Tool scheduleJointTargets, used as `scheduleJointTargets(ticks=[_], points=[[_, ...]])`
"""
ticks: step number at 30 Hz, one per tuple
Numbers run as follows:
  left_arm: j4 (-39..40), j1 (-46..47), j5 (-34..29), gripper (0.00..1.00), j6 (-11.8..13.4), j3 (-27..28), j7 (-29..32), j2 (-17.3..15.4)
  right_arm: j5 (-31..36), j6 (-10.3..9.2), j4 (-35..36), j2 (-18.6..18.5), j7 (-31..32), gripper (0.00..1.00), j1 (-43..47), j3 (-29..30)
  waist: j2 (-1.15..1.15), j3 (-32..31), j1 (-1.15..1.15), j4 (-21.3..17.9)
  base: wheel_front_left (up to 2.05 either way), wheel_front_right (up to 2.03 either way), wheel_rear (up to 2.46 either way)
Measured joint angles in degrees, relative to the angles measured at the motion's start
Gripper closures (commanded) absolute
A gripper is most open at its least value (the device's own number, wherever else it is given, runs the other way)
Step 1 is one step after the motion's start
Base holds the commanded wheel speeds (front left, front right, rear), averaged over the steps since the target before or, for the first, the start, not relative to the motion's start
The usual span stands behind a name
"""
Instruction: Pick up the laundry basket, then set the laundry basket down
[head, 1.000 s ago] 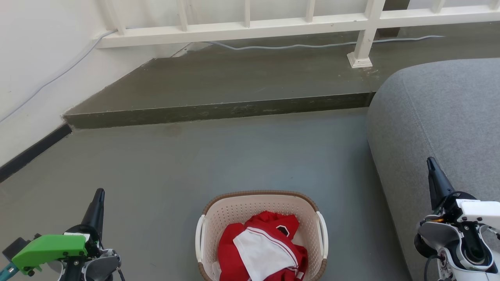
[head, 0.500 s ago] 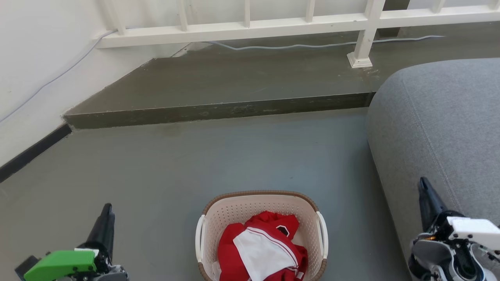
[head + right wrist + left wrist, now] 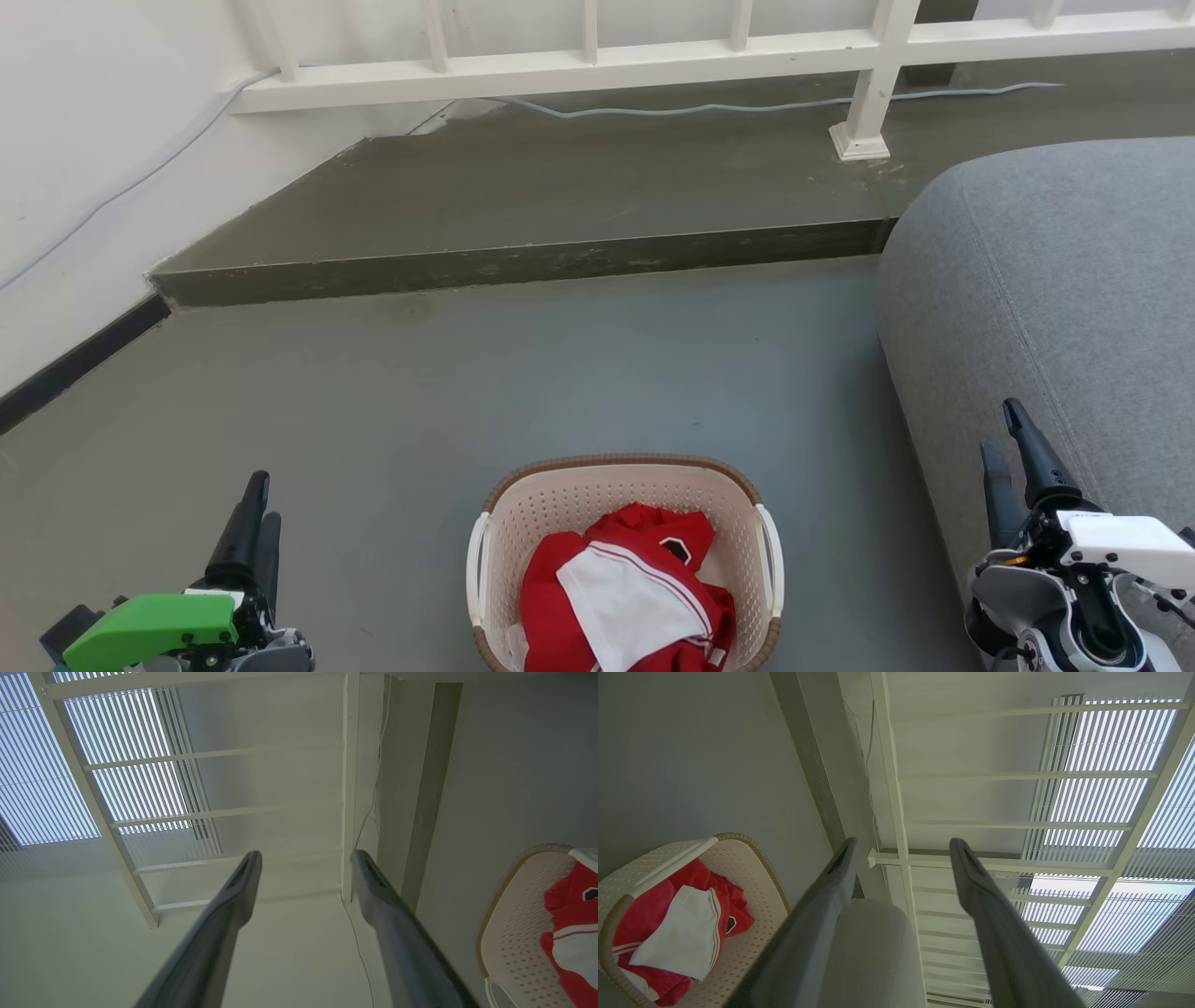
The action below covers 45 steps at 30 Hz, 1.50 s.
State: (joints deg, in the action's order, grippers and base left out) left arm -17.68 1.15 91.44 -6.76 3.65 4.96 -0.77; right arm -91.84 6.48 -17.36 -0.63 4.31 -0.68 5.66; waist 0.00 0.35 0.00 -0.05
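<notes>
The laundry basket stands on the grey floor at the bottom centre of the head view, cream and perforated with a brown rim and white side handles. Red and white clothes lie inside it. My left gripper is at the lower left, well apart from the basket, open with nothing between its fingers. At the lower right, beside the grey sofa, my right gripper is also open and empty. The basket appears at the left wrist view's lower left, and the basket at the right wrist view's right edge.
A grey sofa fills the right side, close to my right arm. A raised dark step crosses the floor ahead, with a white railing and a cable behind it. A white wall runs along the left.
Both grippers have dropped lower in the head view and opened, so that two fingers now show on each. The basket has stayed where it was.
</notes>
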Motion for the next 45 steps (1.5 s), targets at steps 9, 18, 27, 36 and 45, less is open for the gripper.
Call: scheduleJointTargets(ticks=[9,18,27,36,45], points=[[1.64,0.14,-2.24,0.00,0.00,-1.35,-2.34,-0.24,1.58,0.00,1.22,-0.34,-1.86,0.00,-0.34,-2.04,0.00,0.22,0.00,-0.10,0.00,0.00,0.00],[2.38,0.41,-6.64,0.00,0.00,-3.52,-4.61,-1.19,8.76,0.00,2.60,-3.10,-3.87,0.00,-1.57,-6.21,0.00,0.47,0.00,-0.17,0.00,0.00,0.00],[2.92,1.32,-13.04,0.00,-0.02,-5.56,-6.57,-2.59,15.27,0.03,2.92,-4.09,-6.08,0.00,-2.52,-9.58,0.00,0.75,0.00,-0.25,0.00,0.00,0.00],[3.11,1.83,-22.60,0.00,-0.02,-6.32,-8.36,-3.98,24.27,0.00,3.04,-5.82,-7.90,0.00,-3.72,-12.04,0.00,1.10,0.00,-0.35,0.00,0.00,0.00],[3.96,2.69,-34.66,0.00,1.02,-7.45,-10.13,-5.33,33.64,-0.62,4.11,-6.59,-9.68,0.00,-5.03,-13.97,0.00,1.52,0.00,-0.47,0.00,0.00,0.00]])
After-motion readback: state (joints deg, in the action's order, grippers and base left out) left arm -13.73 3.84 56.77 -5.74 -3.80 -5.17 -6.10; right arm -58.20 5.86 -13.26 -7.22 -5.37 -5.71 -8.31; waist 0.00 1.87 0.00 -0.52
